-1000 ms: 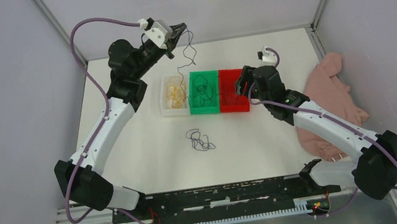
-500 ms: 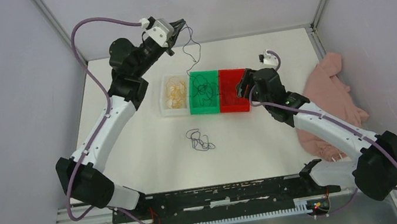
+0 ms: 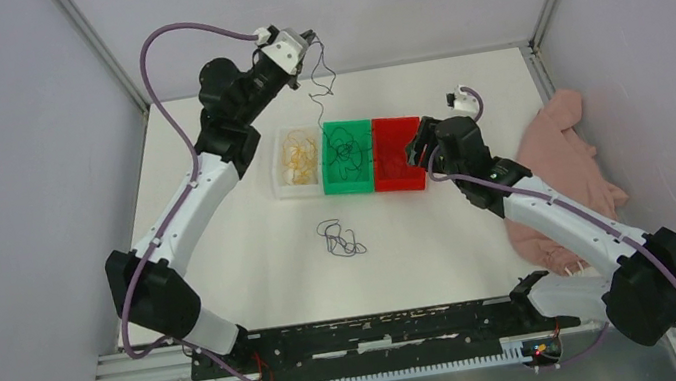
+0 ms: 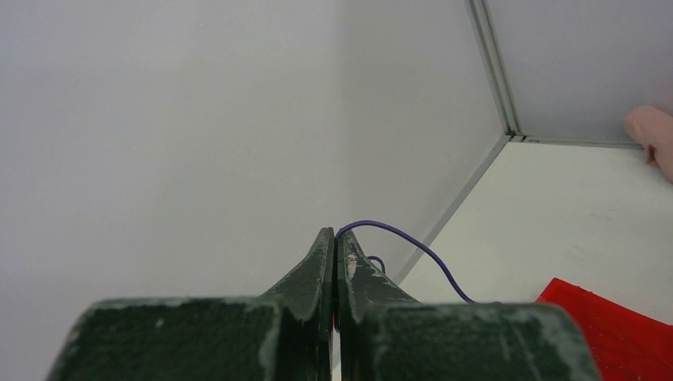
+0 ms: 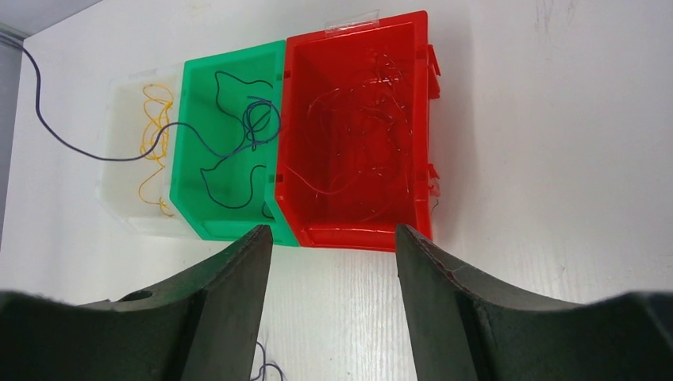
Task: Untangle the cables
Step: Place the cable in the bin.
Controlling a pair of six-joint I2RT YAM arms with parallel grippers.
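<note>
My left gripper [image 3: 310,41] is raised near the back wall, shut on a dark blue-purple cable [image 3: 320,87]. In the left wrist view the cable [image 4: 413,242] arcs out of the closed tips of that gripper [image 4: 335,234]. This cable [image 5: 87,151] crosses the clear bin into the green bin [image 5: 230,228], where it coils [image 5: 255,121]. A yellow cable [image 5: 155,127] lies in the clear bin [image 3: 283,173]. Thin red cable [image 5: 357,135] lies in the red bin [image 5: 357,234]. My right gripper [image 5: 333,230] is open and empty, by the red bin's [image 3: 400,181] near right side.
A second dark cable bundle [image 3: 341,238] lies loose on the white table in front of the bins. A pink cloth [image 3: 564,172] is heaped at the table's right edge. Grey walls close the back and both sides.
My left gripper has barely moved with the dark cable, the hanging strand shifting toward the green bin. The right arm has hardly shifted.
</note>
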